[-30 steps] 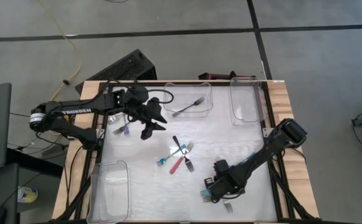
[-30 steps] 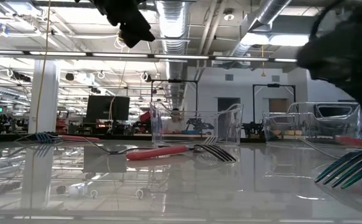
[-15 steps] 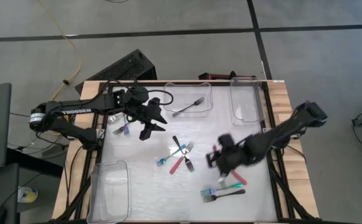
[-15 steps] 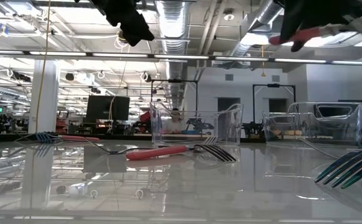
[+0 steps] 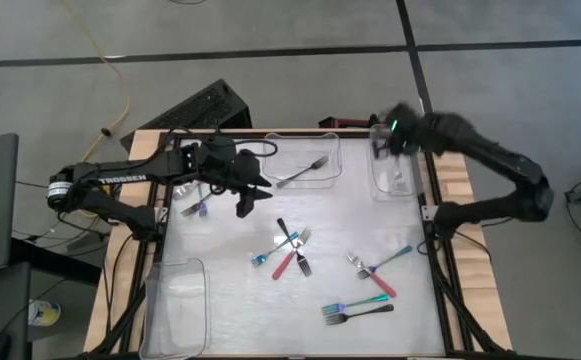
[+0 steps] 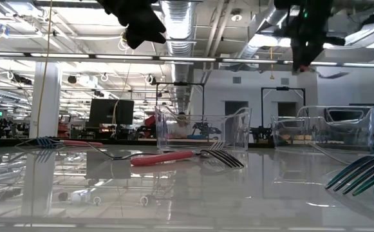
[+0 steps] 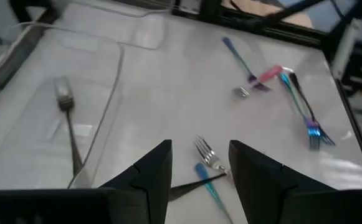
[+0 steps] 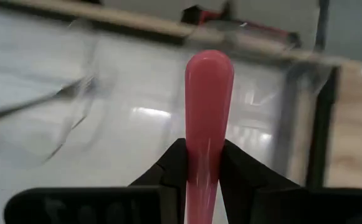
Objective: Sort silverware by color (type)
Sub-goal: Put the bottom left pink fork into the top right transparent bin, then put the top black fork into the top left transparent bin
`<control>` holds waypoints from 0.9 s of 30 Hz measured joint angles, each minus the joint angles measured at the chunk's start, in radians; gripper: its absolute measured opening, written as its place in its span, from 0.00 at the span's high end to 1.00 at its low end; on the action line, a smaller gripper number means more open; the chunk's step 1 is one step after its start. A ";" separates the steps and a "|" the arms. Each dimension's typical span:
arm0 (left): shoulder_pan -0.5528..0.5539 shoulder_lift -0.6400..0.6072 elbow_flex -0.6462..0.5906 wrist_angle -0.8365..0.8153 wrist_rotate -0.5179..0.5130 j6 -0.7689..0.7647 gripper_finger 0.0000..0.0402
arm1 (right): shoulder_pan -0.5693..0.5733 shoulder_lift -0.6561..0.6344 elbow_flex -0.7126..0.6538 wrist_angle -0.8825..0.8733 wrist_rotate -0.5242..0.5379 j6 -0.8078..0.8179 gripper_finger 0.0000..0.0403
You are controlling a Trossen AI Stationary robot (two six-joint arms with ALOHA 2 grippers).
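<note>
My right gripper (image 5: 382,138) hangs above the clear far right bin (image 5: 396,178), shut on a pink-handled fork (image 8: 208,106); its tines are in view. My left gripper (image 5: 253,196) hovers open over the table's far left part with nothing between its fingers (image 7: 199,180). Loose silverware lies flat on the table: a crossed cluster with a red fork (image 5: 290,252) in the middle, a teal and a pink fork (image 5: 378,270) to the right, two more (image 5: 356,310) near the front, some (image 5: 196,208) at the left. A dark fork (image 5: 305,170) lies in the far middle bin. My right gripper pinches the fork's pink handle (image 8: 204,157) between its two fingers, which lie along it. The handle's rounded free end (image 8: 209,67) sticks out past the fingertips. The gripper slants downward, and the fork is lifted clear of table and bin.
A clear bin (image 5: 310,150) stands at the far middle and another (image 5: 176,300) at the near left corner. A dark frame (image 5: 432,220) runs along the table's right side. In the low view both grippers (image 6: 138,29) (image 6: 300,48) hang high above the table.
My right gripper has risen from the table's near right part with the pink fork and swung fast toward the far right corner, over the far right bin. The forks it left there stay on the table. My left gripper has turned slightly in place.
</note>
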 joint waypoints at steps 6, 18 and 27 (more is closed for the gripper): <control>-0.002 0.000 0.000 -0.001 -0.069 -0.140 0.64 | -0.368 0.132 0.000 0.074 -0.193 -0.297 0.78; -0.051 0.000 0.000 -0.056 -0.072 -0.227 0.64 | -0.359 0.341 -0.054 0.143 -0.200 -0.404 0.75; -0.066 0.000 0.000 -0.079 -0.070 -0.231 0.64 | -0.358 0.395 -0.058 0.139 -0.195 -0.425 0.32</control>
